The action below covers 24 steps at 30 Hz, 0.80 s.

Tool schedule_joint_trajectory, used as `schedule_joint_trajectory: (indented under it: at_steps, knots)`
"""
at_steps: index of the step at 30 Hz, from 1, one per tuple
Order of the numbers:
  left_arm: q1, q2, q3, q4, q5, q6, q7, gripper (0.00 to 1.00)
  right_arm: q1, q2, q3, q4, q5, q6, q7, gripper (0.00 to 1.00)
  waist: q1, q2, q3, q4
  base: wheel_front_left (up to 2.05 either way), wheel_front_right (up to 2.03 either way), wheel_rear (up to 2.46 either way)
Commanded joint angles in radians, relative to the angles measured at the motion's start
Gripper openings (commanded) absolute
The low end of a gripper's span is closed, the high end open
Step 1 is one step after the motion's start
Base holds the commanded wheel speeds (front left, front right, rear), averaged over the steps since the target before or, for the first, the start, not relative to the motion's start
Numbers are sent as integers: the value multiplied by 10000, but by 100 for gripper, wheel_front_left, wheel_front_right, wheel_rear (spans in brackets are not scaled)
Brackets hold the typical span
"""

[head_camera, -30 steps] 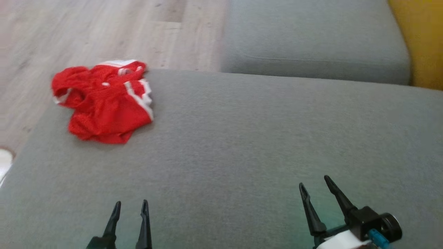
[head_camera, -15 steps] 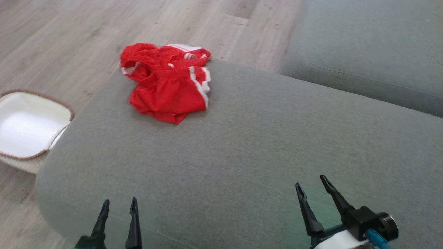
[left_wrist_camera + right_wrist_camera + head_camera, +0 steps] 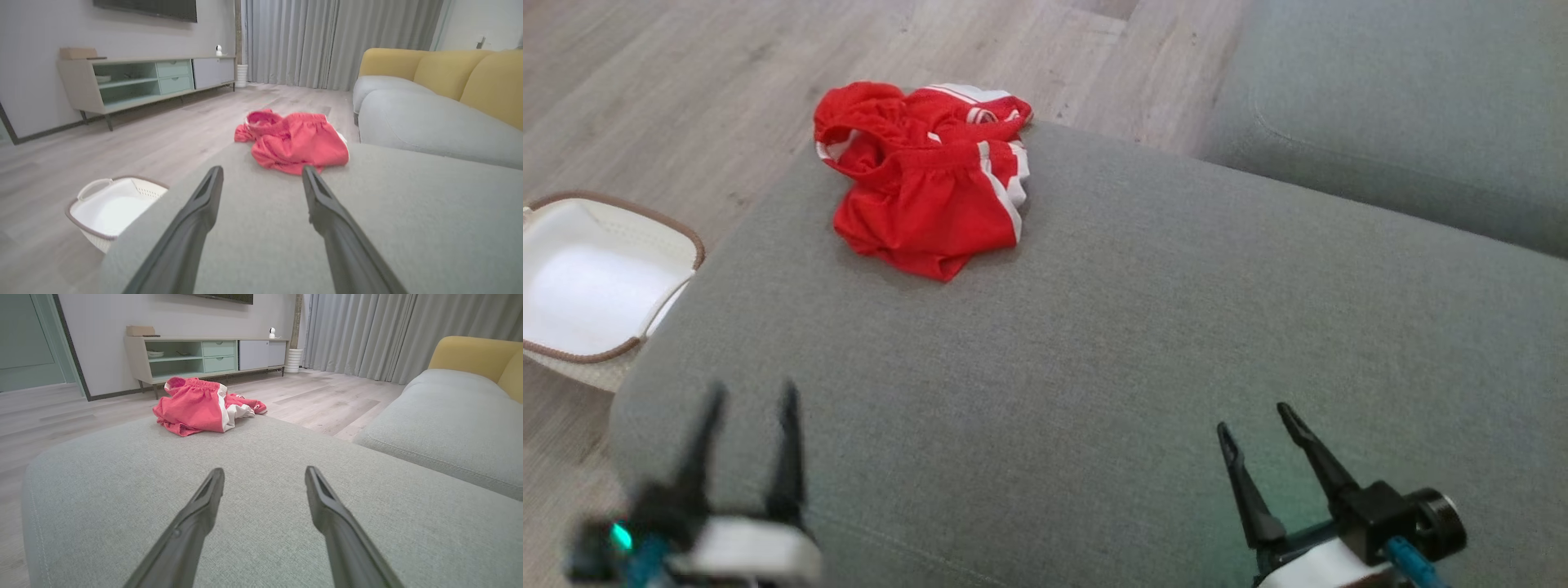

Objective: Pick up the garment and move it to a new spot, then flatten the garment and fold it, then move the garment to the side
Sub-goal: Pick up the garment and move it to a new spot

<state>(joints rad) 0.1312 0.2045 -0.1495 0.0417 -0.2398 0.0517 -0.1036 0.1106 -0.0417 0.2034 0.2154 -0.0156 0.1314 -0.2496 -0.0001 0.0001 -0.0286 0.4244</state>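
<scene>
Finds crumpled red mesh garment with white trim (image 3: 923, 175) at eleven o'clock on grey fabric sofa cushion (image 3: 1094, 327), by its far edge. Holds left gripper (image 3: 752, 392) at seven, right gripper (image 3: 1252, 418) at five, jaws spread and empty, aimed clothward, likely readying the pickup.

- right gripper (image 3: 1254, 420): two long black fingers (image 3: 1319, 465) tapering to points, set in a black block (image 3: 1372, 506) with a round black knob (image 3: 1441, 527) at its side.
- a blue fitting (image 3: 1409, 559) and a white wrist shell (image 3: 1319, 569) sit below that block.
- left gripper (image 3: 752, 400): blurred; dark fingers, white shell, teal light (image 3: 621, 536).
</scene>
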Motion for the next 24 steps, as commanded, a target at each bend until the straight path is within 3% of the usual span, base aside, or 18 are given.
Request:
schedule_joint_trajectory:
  at_steps: [1, 5, 11, 17, 20, 24]
  knots:
    - [-1450, 577, 695, -1053, -129, -139, 447, 100, -596, -85, 59, -429, -204, -7, -122, 100, 1, -1, 253, -194, 0, 0, 0]
    - [-3350, 1760, 1252, -1781, -267, -611, 1509, 100, -918, -85, -31, -654, -594, -7, -24, 100, 1, -1, 908, -543, 0, 0, 0]
    - [-6102, 3220, 1115, -1066, -213, -1387, 3043, 100, -1344, -85, -6, -953, -1193, -7, 285, 100, 1, -1, 1844, -1100, 0, 0, 0]
    - [-8877, 3619, 371, 973, -1065, -1749, 4312, 100, -2011, -85, 202, -1383, -1869, -7, 649, 100, 1, -1, 3041, -1822, 0, 0, 0]
    - [-9596, 3454, 69, 2085, -1957, -1799, 4925, 100, -2226, -85, 308, -1630, -2111, -7, 826, 100, 1, -1, 3584, -2079, 0, 0, 0]
    - [-10075, 3812, -927, 2793, -2615, -1818, 5428, 100, -2472, -124, 392, -2091, -2396, -7, 1040, 100, 1, -1, 4363, -2343, 0, 0, 0]
